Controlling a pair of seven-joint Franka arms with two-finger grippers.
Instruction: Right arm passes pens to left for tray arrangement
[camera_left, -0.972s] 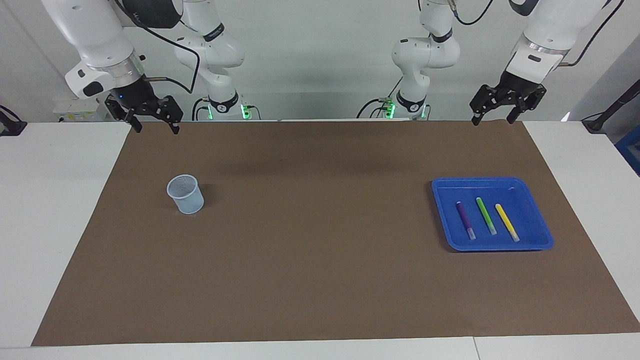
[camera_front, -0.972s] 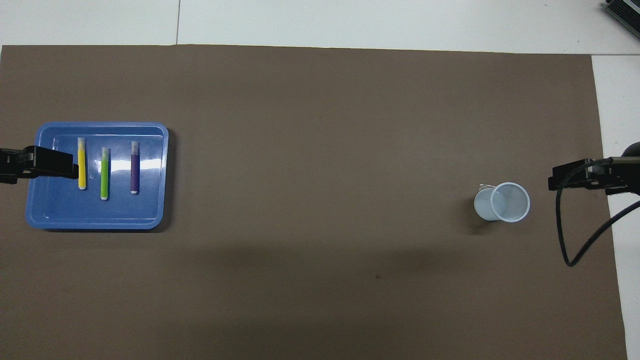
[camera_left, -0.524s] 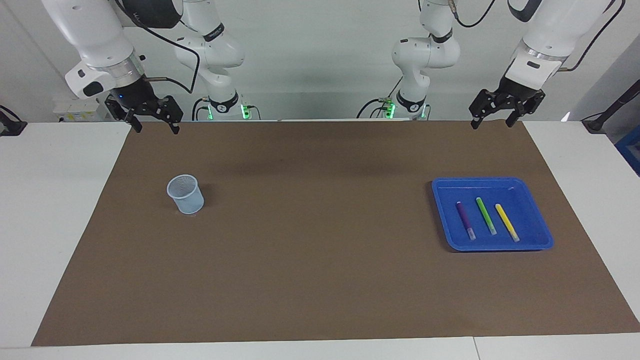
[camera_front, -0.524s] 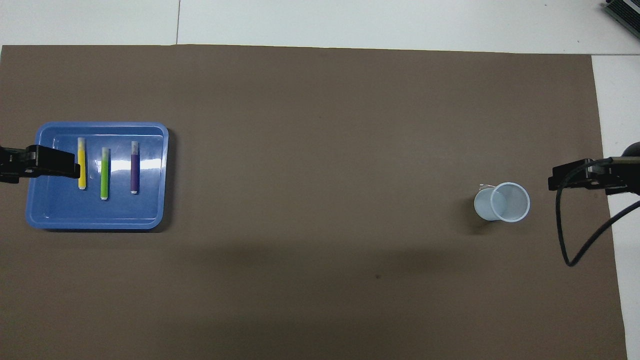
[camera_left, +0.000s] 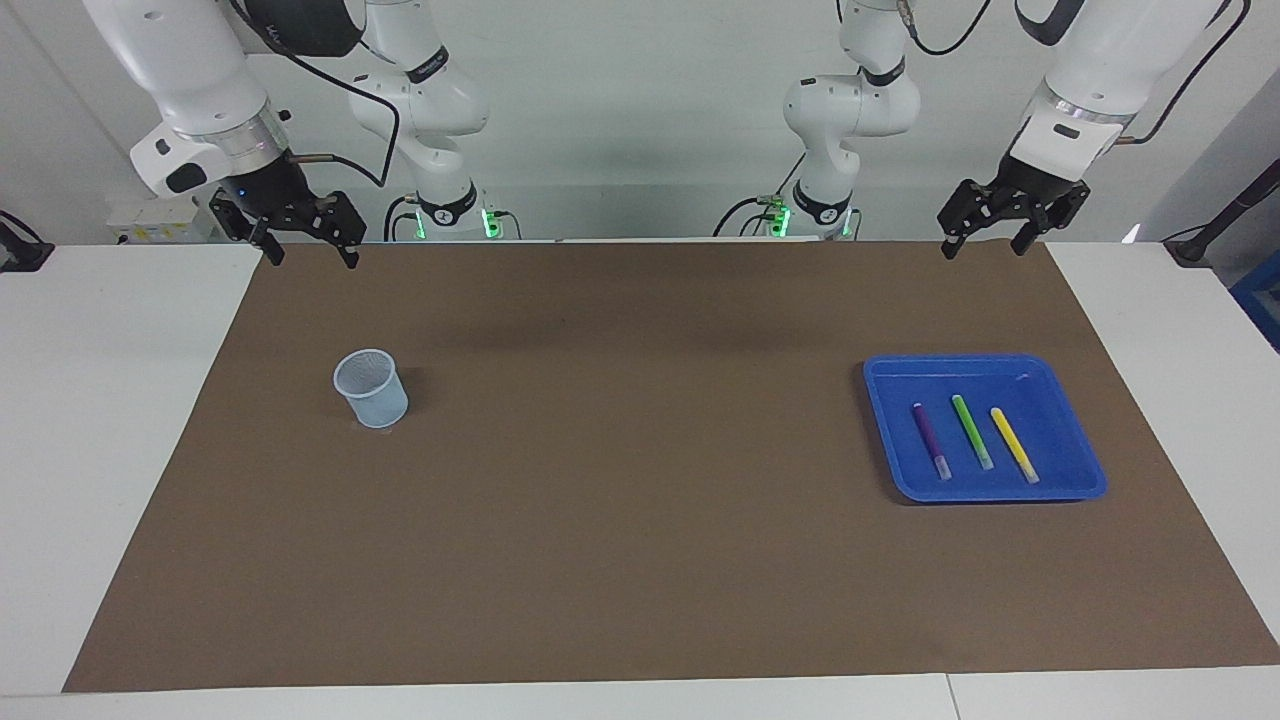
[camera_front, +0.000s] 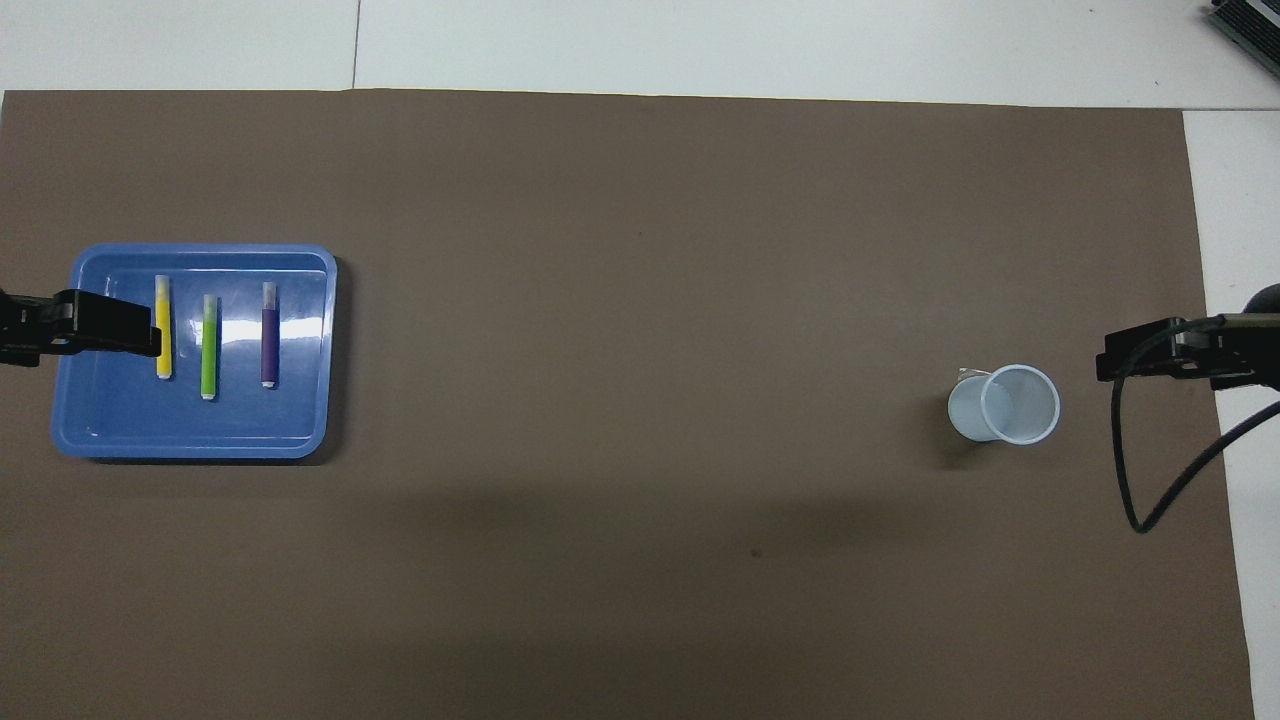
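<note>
In the facing view we are seeing the left gripper holding still compared with a second ago; its jaws are standing apart and holding nothing. The right gripper is waiting high at the right arm's end, unchanged, jaws apart and empty too. The tray is lying toward the left arm's end, with the purple pen, the green pen and the yellow pen resting in it side by side, apart from one another. The pale cup is standing empty toward the right arm's end.

In the overhead view we are finding the left gripper covering the tray's rim and hanging still by the yellow pen; green and purple are lying untouched.

We are judging the arranging finished: all three pens are placed and the arm is holding still.
</note>
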